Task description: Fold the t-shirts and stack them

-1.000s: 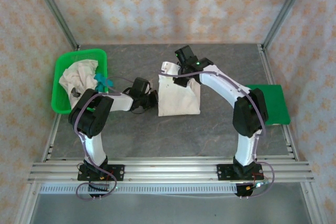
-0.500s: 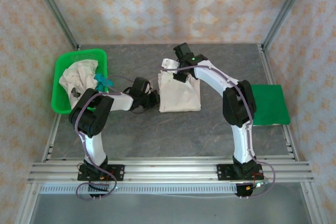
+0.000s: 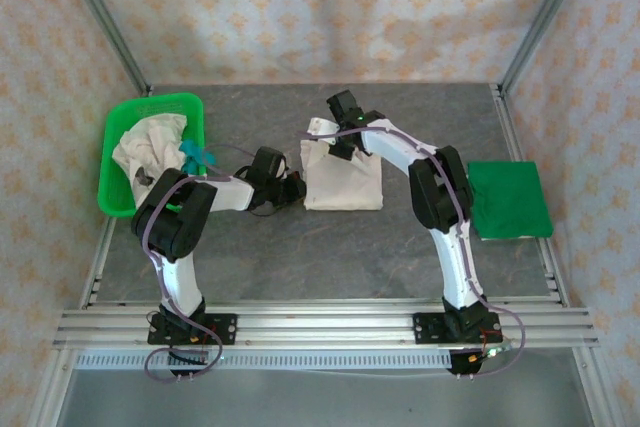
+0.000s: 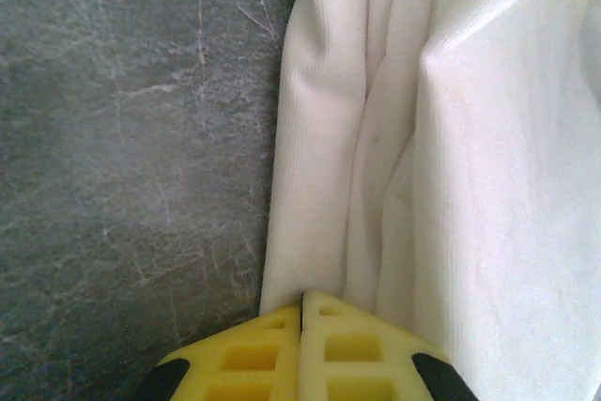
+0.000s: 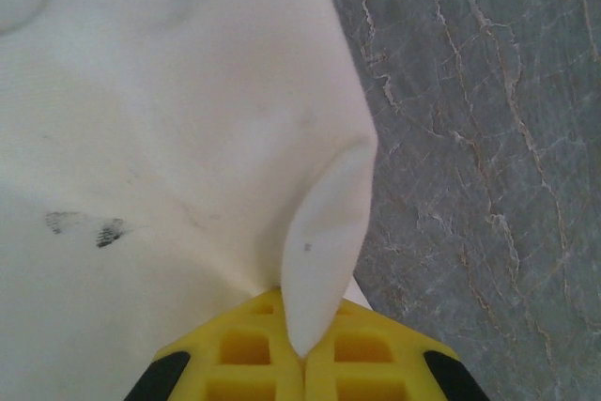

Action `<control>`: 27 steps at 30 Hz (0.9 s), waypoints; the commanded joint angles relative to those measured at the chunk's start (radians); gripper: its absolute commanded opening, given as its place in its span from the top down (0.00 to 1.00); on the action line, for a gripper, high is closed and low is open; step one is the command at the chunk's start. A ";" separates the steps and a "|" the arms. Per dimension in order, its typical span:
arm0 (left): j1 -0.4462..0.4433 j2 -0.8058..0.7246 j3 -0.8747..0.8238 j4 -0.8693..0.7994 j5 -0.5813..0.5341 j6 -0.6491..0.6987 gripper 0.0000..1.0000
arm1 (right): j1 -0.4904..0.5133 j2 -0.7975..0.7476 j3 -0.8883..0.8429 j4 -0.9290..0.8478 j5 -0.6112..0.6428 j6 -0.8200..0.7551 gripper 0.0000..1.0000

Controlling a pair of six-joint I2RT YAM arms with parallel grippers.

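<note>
A cream t-shirt point(image 3: 345, 179) lies partly folded in the middle of the grey table. My left gripper point(image 3: 293, 188) is at its left edge, shut, with pleats of the shirt point(image 4: 394, 138) running out from its yellow fingertips point(image 4: 302, 300). My right gripper point(image 3: 337, 139) is over the shirt's far edge, shut on a raised fold of the cloth point(image 5: 324, 232). A small dark print point(image 5: 84, 225) shows on the shirt in the right wrist view. More cream t-shirts point(image 3: 145, 147) and a teal one point(image 3: 195, 155) sit in the basket.
The green plastic basket point(image 3: 120, 127) stands at the left edge of the table. A flat green mat point(image 3: 510, 199) lies at the right edge. Metal frame posts rise at the back corners, and a rail runs along the near edge.
My right arm has come down with the shirt's far edge in its grip. The left gripper has stayed at the shirt's left edge.
</note>
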 commanded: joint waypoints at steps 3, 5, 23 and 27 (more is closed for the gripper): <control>0.010 0.045 -0.043 -0.164 -0.077 0.032 1.00 | -0.010 0.017 0.015 0.025 0.028 0.005 0.97; 0.010 0.042 -0.046 -0.168 -0.079 0.035 1.00 | -0.010 0.003 0.012 0.028 0.035 0.014 0.79; 0.010 -0.142 -0.078 -0.209 -0.109 0.016 0.80 | -0.012 -0.506 -0.509 0.468 0.006 0.599 0.14; 0.010 -0.242 -0.099 -0.244 -0.140 0.027 0.62 | -0.012 -0.600 -0.619 0.496 0.021 0.875 0.14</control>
